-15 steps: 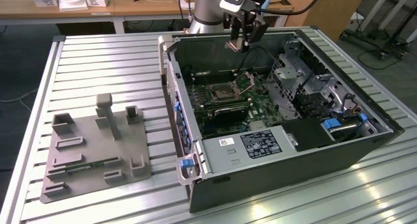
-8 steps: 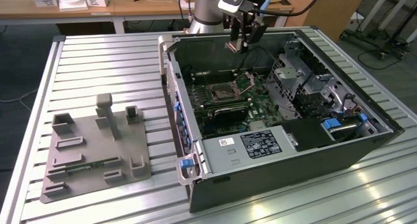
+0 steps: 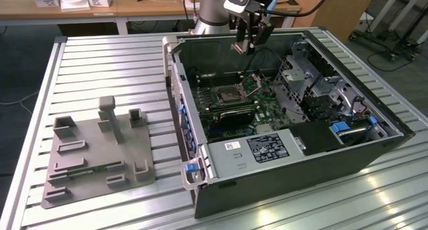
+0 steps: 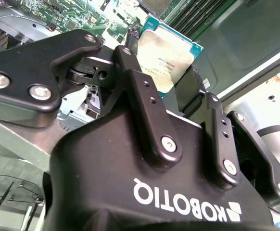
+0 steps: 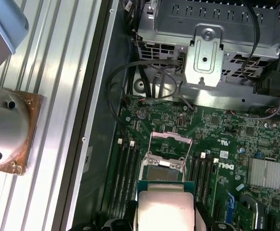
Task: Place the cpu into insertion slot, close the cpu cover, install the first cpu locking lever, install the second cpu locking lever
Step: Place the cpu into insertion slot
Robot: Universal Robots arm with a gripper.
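The gripper's (image 4: 161,67) two black fingers (image 4: 140,91) were clamped on one chip, the cpu (image 4: 166,53). They pressed its opposite edges, and its silver-grey top faced the second wrist view. In the first wrist view the same cpu (image 5: 165,204) sat in the grip with the board beneath it. It was clear of the socket and touched nothing else.

In the exterior view the gripper (image 3: 242,48) hung with the cpu (image 3: 239,47) above the far end of the one open computer case (image 3: 301,175), well above the green board.

Below lay the single insertion slot (image 5: 165,166), a dark square with a silver rim, with nothing seated in it. Its one cpu cover (image 5: 171,143) stood swung up off the socket at the socket's far edge. In the exterior view the insertion slot (image 3: 228,94) sat near the middle of the board, with the cpu cover (image 3: 253,81) tilted up beside it.

Long black memory slots (image 5: 125,173) ran in two groups, one on either side of the socket. One finned silver heatsink (image 5: 264,173) sat further along the board, and one perforated metal drive cage (image 5: 207,53) stood past the socket.

At the near end of the case sat one silver-grey box with a white label (image 3: 267,147). The case rested on a slatted metal table (image 3: 114,59). One grey fixture plate (image 3: 93,155) lay on the table towards the exterior view's left, well apart from the case. One round silver part on a copper-coloured base (image 5: 28,144) rested on the slats just outside the case wall.
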